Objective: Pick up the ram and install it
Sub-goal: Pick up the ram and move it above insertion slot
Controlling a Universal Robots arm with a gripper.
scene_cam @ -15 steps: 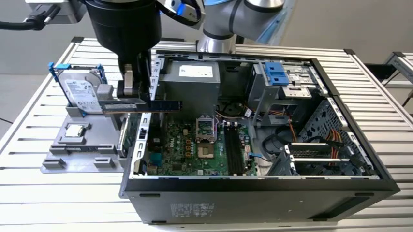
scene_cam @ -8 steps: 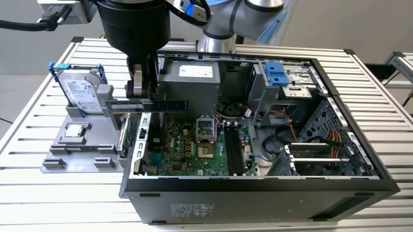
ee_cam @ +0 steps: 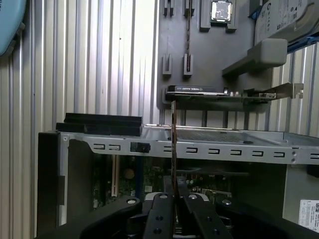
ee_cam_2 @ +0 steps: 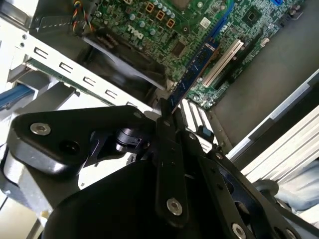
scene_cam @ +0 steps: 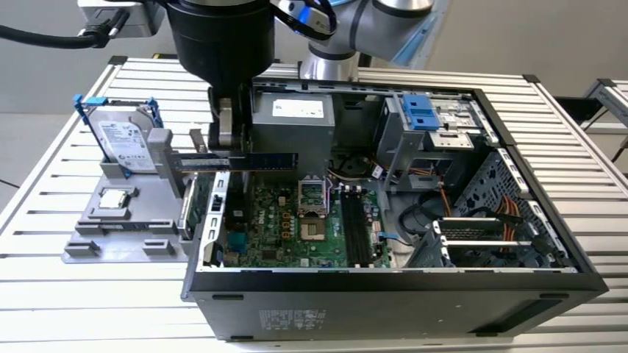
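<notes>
Since the ram (scene_cam: 270, 158) is off its rest and pinched in the gripper (scene_cam: 229, 151), the pick-up looks done and the work sits in the carry/install stage. The jaws are closed tight on the stick near its middle. In the second wrist view the blue board (ee_cam_2: 192, 74) juts out from btwn the fingers (ee_cam_2: 166, 127), and the first wrist view shows it edge-on (ee_cam: 173, 144). The stick hangs level in the air over the side wall of the PC case (scene_cam: 393, 283) nearest the grey fixture (scene_cam: 98, 246) – not yet at the memory slots (scene_cam: 354, 228), which lie further to the exterior view's right on the mobo (scene_cam: 284, 220). Judging by that, seating calls for turning the stick to run w/ the slots, since it looks crosswise to them, then a straight, square press.

Contents – the open case holds mobo, PSU (scene_cam: 290, 121) and drive cage (scene_cam: 422, 110). The fixture holds an upright HDD (scene_cam: 126, 140), a CPU chip (scene_cam: 115, 197) and an expansion card (ee_cam: 199, 90).
</notes>
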